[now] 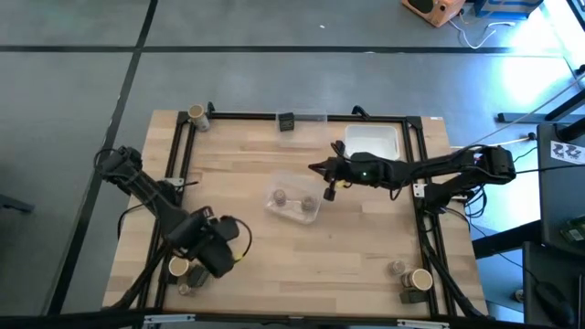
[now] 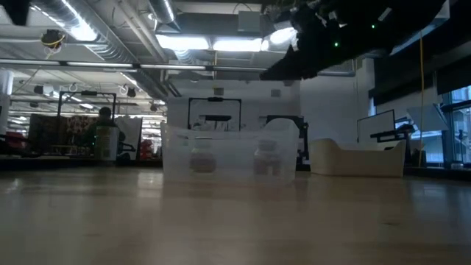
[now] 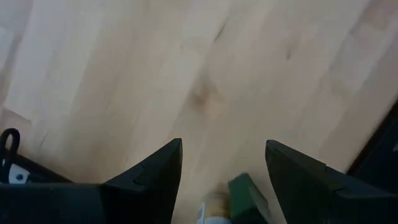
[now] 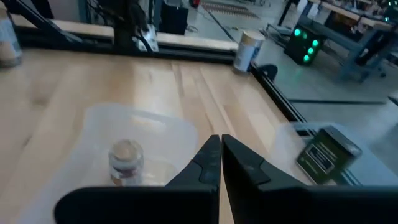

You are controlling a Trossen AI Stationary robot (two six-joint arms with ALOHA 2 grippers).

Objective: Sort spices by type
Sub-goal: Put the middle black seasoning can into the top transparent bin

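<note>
A wooden counter [image 1: 274,265] seen from above, edged by a black metal frame [image 1: 302,117], with two dark robot arms reaching in from either side.

At the near-left corner the left tool [image 1: 216,259] hangs well above the wood. Its wrist camera shows its two fingers [image 3: 155,171] spread wide apart with nothing between them. Just beside it stand a tan-topped jar [image 1: 178,267] and a small grey-brown jar [image 1: 186,289]; the wrist camera catches a dark green boxy container [image 3: 247,198] touching a pale jar [image 3: 214,207] at the frame edge.

At the far-left corner another tan-topped round jar [image 1: 196,114] stands inside the frame rail.

In the middle of the counter lies a clear plastic bin [image 1: 294,203]. Inside it are two small round jars [image 1: 280,196], well apart, each with clear glass sides, brownish contents and a grey-brown cap.

Along the far edge a second clear bin [image 1: 306,123] holds a dark boxy container [image 1: 287,122], tilted.

The right arm stretches across from the right side. Its right tool [image 1: 331,187] hovers just right of the middle bin, fingers pressed together and holding nothing. Behind it sits a white rectangular tray [image 1: 373,142].

At the near-right corner stand a grey-brown jar [image 1: 397,269] and a tan-topped jar [image 1: 420,279], close together.
</note>
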